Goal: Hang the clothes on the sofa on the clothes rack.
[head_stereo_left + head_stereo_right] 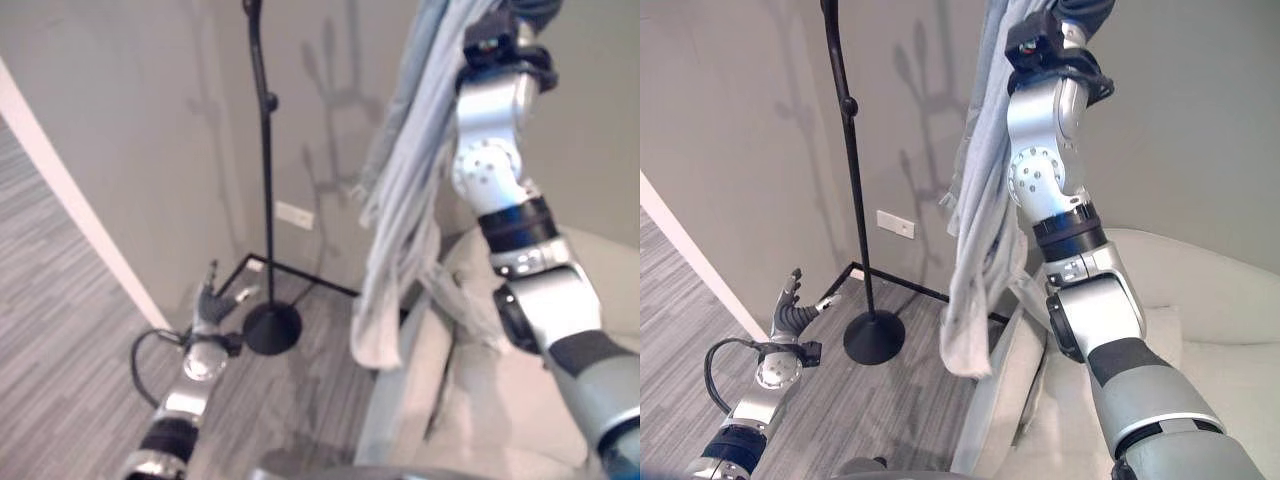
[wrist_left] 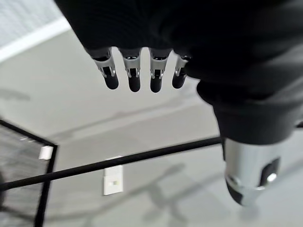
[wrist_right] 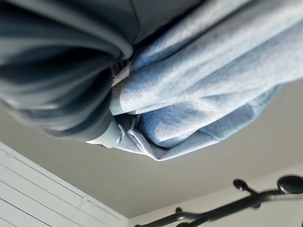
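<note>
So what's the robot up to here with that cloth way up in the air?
The robot's right arm is raised high, lifting a grey-blue garment off the pale sofa; the cloth hangs down in long folds beside the arm. The right hand itself is hidden in the bunched fabric. The black clothes rack stands on the floor by the wall, with nothing hanging on the part in view. The left hand is low near the rack's base, fingers straight, holding nothing.

Location: domestic living room. Indicators: light upholstered sofa (image 1: 1200, 300) against a plain grey wall (image 1: 730, 120), grey wood-plank floor (image 1: 60, 330), white wall socket (image 1: 896, 225), white skirting board (image 1: 80, 215), freestanding black clothes rack (image 1: 855, 250).
</note>
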Robot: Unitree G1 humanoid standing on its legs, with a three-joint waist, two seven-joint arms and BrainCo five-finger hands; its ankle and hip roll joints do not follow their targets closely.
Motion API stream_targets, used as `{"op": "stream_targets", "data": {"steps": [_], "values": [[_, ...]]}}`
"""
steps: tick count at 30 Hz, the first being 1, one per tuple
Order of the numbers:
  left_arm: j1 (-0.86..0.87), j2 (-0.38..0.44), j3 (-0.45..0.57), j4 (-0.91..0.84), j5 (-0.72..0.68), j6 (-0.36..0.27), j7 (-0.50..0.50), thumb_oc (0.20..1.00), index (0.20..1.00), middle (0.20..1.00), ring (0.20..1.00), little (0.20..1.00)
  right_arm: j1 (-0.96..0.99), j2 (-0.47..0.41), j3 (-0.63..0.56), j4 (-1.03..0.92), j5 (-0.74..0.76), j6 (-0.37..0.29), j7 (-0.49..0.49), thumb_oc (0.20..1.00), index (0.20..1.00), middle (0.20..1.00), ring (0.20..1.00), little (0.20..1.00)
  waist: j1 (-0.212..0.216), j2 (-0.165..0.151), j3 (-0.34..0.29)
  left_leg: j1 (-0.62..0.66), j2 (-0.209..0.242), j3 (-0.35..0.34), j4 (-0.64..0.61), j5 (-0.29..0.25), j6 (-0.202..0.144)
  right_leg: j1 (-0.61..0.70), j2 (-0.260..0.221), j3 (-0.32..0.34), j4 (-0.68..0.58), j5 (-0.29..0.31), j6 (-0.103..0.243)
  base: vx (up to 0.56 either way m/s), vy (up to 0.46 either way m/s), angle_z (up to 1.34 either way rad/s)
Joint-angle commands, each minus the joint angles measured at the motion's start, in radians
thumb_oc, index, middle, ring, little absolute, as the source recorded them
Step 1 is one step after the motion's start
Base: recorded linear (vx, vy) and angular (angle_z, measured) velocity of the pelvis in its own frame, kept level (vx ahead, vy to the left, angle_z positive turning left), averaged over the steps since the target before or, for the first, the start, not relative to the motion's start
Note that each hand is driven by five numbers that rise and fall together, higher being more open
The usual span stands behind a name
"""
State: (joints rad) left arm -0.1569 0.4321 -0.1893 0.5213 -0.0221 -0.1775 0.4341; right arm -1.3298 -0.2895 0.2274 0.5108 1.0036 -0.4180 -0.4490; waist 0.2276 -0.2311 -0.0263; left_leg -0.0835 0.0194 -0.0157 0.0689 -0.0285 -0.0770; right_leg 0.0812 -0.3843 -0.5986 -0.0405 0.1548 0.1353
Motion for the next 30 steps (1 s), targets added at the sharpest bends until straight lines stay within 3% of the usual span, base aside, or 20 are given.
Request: {"op": "stream_targets", "data": {"steps": [1, 16, 20, 23, 30], "values": [[-0.101, 0.011, -0.081, 0.026, 0.027, -0.058, 0.043, 1.000, 1.000, 1.000, 1.000, 1.000, -0.173, -0.056, 0.073, 0.041, 0.011, -0.032, 0.005, 0.200, 0.200, 0.200, 0.200, 0.200, 0.015, 0.042, -0.067, 0.075, 0.040, 0.032, -0.131, -0.023, -0.024, 0.052, -0.050, 0.013, -0.029, 0.173, 0.126, 0.01, 0.021, -0.05], [-0.503, -0.123, -0.426, 0.329, 0.086, -0.052, 0.083, 1.000, 1.000, 1.000, 1.000, 1.000, -0.420, -0.058, 0.221, 0.260, 0.096, -0.064, -0.028, 0.200, 0.200, 0.200, 0.200, 0.200, -0.088, 0.021, -0.101, 0.074, 0.024, 0.045, -0.145, -0.007, -0.018, 0.019, -0.046, 0.046, -0.035, 0.206, 0.126, -0.01, 0.010, 0.00], [-0.554, -0.174, -0.462, 0.410, 0.086, -0.045, 0.091, 1.000, 1.000, 1.000, 1.000, 1.000, -0.439, -0.044, 0.241, 0.267, 0.104, -0.068, -0.029, 0.200, 0.200, 0.200, 0.200, 0.200, -0.106, 0.022, -0.104, 0.073, 0.023, 0.049, -0.147, -0.007, -0.018, 0.013, -0.044, 0.055, -0.036, 0.207, 0.126, 0.01, -0.006, -0.03], [-0.637, -0.244, -0.490, 0.520, 0.062, -0.026, 0.112, 1.000, 1.000, 1.000, 1.000, 1.000, -0.442, -0.014, 0.268, 0.243, 0.107, -0.079, -0.037, 0.200, 0.200, 0.200, 0.200, 0.200, -0.143, 0.025, -0.106, 0.074, 0.019, 0.055, -0.149, -0.007, -0.018, 0.003, -0.045, 0.071, -0.036, 0.209, 0.126, 0.01, -0.011, -0.05], [-0.742, -0.314, -0.496, 0.586, 0.008, -0.021, 0.126, 1.000, 1.000, 1.000, 1.000, 1.000, -0.436, 0.018, 0.312, 0.215, 0.096, -0.088, -0.045, 0.200, 0.200, 0.200, 0.200, 0.200, -0.193, 0.043, -0.103, 0.073, 0.013, 0.071, -0.152, -0.008, -0.014, -0.018, -0.050, 0.097, -0.036, 0.218, 0.126, 0.00, -0.005, -0.07]]}}
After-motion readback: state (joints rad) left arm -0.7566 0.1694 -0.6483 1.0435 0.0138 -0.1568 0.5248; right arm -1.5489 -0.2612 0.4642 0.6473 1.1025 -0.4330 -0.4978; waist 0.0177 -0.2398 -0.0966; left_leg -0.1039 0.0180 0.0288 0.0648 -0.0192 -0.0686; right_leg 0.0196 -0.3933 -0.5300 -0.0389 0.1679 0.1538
